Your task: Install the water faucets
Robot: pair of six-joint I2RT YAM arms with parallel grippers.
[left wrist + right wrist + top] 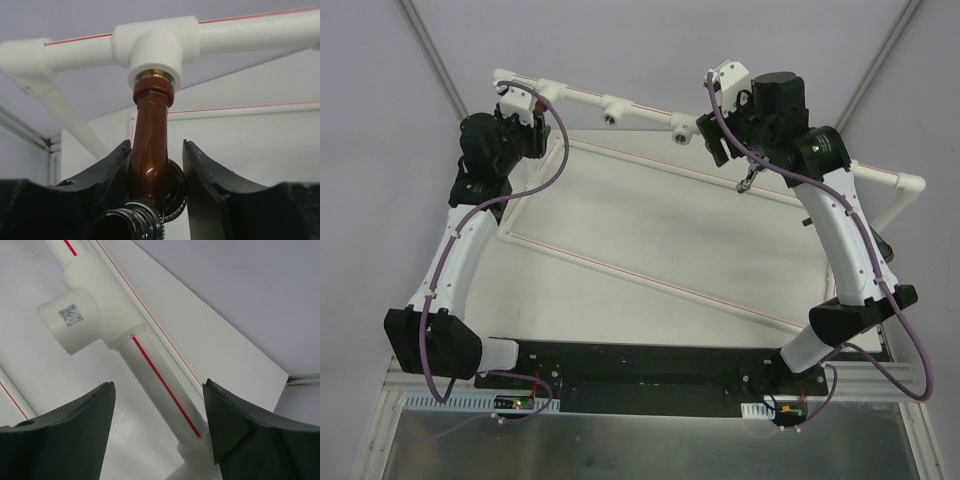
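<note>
The reddish-brown faucet (150, 135) stands with its end in the brass-ringed socket (154, 75) of a white tee (155, 47) on the pipe. My left gripper (155, 145) is shut on its body; in the top view the left gripper (520, 115) is at the pipe's left end. My right gripper (158, 385) is open and empty, its fingers either side of a white pipe (160, 375) with a red line; in the top view the right gripper (713, 143) is beside a tee (678, 128). A small silver-grey piece (747, 183), perhaps the silver faucet, shows under the right wrist.
The white pipe rail (580, 97) runs across the back with another tee (610, 110). A white board (650, 240) with red lines lies below it. In the right wrist view a tee with a QR label (82, 305) is near. Purple cables (560, 140) loop off both arms.
</note>
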